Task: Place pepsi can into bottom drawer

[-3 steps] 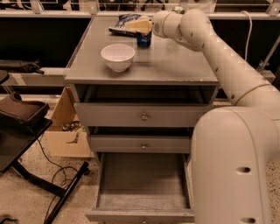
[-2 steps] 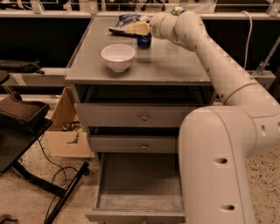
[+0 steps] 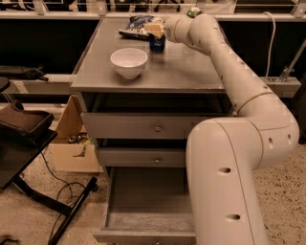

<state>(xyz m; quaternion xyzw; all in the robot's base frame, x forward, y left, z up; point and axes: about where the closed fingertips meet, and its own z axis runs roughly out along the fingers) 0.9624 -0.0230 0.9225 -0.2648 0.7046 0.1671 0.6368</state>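
The pepsi can, dark blue, stands upright on the grey cabinet top near its back edge. My gripper is right over the can's top and hides its upper part. My arm reaches in from the lower right and arches over the cabinet. The bottom drawer is pulled open, with a bare grey wooden floor; my arm covers its right side. The two shallower drawers above it are partly open.
A white bowl sits on the cabinet top, left of and nearer than the can. A chip bag lies behind the can. A green can shows behind my arm. A cardboard box and a black stand are at the left.
My arm's lower body has moved left in view and now covers more of the drawers' right side. The gripper has stayed at the can, and the can has not moved.
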